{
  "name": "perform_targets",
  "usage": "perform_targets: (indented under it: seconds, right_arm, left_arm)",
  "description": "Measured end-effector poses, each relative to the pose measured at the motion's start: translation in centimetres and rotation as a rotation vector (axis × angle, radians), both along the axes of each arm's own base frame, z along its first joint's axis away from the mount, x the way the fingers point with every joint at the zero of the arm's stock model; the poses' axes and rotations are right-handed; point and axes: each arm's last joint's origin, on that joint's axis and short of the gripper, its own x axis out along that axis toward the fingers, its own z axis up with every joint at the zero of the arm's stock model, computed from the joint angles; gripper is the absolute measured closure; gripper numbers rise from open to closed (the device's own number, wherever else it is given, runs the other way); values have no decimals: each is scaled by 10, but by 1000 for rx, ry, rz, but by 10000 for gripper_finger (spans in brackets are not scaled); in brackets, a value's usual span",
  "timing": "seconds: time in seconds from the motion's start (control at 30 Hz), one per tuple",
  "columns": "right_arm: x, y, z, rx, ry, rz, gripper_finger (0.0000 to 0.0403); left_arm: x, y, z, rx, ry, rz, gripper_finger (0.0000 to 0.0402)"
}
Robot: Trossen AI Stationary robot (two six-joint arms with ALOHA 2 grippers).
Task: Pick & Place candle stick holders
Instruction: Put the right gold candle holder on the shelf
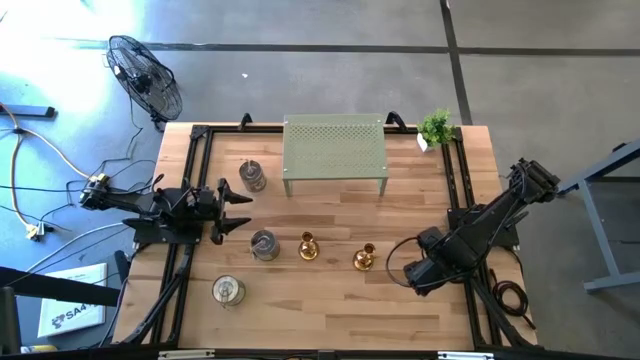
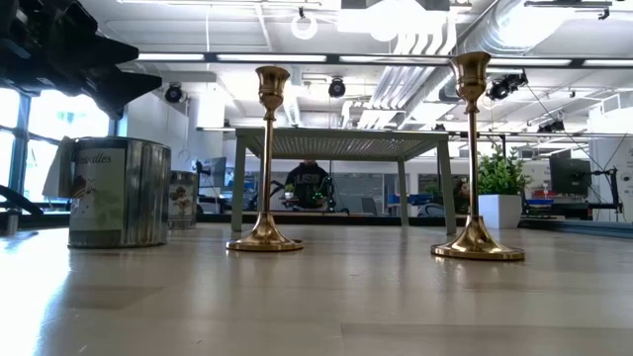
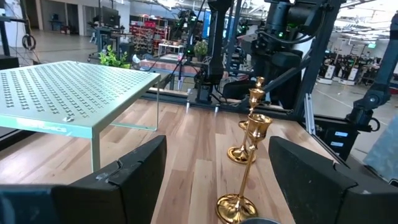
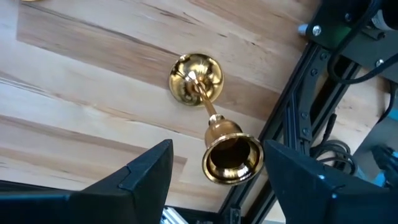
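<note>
Two gold candle stick holders stand upright near the middle of the wooden desk (image 1: 330,310): the left gold holder (image 1: 308,246) and, a little apart from it, the right gold holder (image 1: 364,258), each on a round base. Just beside the left gold holder, toward the left arm, sits a silver-grey jar holder (image 1: 264,244); a second jar holder (image 1: 253,176) stands farther back, near the green perforated shelf (image 1: 335,150), and a third jar holder (image 1: 228,291) sits closer to the front edge on the left. In the low view the two gold holders rise side by side with the nearest jar off to one side. The right gripper (image 4: 214,177) hangs above the desk to the right of the right gold holder, its jaws part open and clear of the cup, not touching it. The left gripper (image 1: 243,211) sits at the left side of the desk, between the rear jar and the middle one, its jaws likewise part open and empty, facing across toward the gold holders. A small potted plant (image 1: 436,127) stands at the far right corner to the right of the shelf.
</note>
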Motion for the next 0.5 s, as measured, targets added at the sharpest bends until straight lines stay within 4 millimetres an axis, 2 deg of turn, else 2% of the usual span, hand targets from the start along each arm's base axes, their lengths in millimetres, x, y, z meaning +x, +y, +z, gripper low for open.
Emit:
perform_targets:
  seconds: [0.2,0.37,0.5]
  right_arm:
    - [0,0,-2,7,5,-2,160]
    - [-4,1,-25,61,88,-2,160]
    - [-3,1,-40,79,65,33,160]
  left_arm:
    - [0,0,0,1,0,-6,124]
    - [0,0,0,0,-1,-6,124]
    - [0,0,0,0,0,-6,124]
